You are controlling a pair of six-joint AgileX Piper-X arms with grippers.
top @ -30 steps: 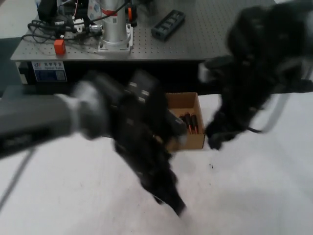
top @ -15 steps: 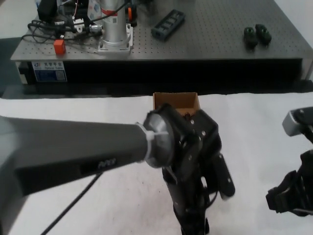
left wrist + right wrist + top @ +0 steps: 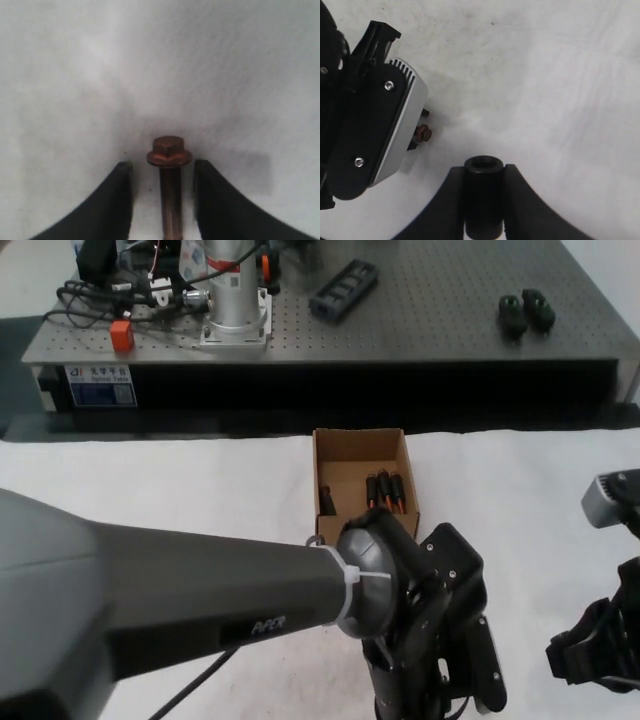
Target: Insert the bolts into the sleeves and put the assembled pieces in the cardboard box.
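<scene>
A copper bolt (image 3: pixel 170 200) with a hex flange head lies lengthwise between my left gripper's (image 3: pixel 162 164) black fingers. A gap shows on each side, so the gripper is open. In the right wrist view the bolt's head (image 3: pixel 423 133) pokes out past the left arm's silver-sided wrist (image 3: pixel 375 125). My right gripper (image 3: pixel 485 172) is shut on a black sleeve (image 3: pixel 483 200), bore facing outward, over the white cloth. The cardboard box (image 3: pixel 325 455) stands behind both arms and holds several assembled pieces (image 3: pixel 385 490). The left arm (image 3: pixel 430 640) sits low at the front, the right arm (image 3: pixel 600 650) at the right edge.
White cloth (image 3: pixel 520 520) covers the work surface around the box. Behind it a perforated metal bench (image 3: pixel 420 310) carries a silver post (image 3: pixel 235 290), cables, an orange block (image 3: pixel 121 335), a black tray (image 3: pixel 343 288) and two dark parts (image 3: pixel 525 312).
The left arm swung from in front of the box down toward the near edge, uncovering the box. The right arm dropped from high up to low at the right edge.
</scene>
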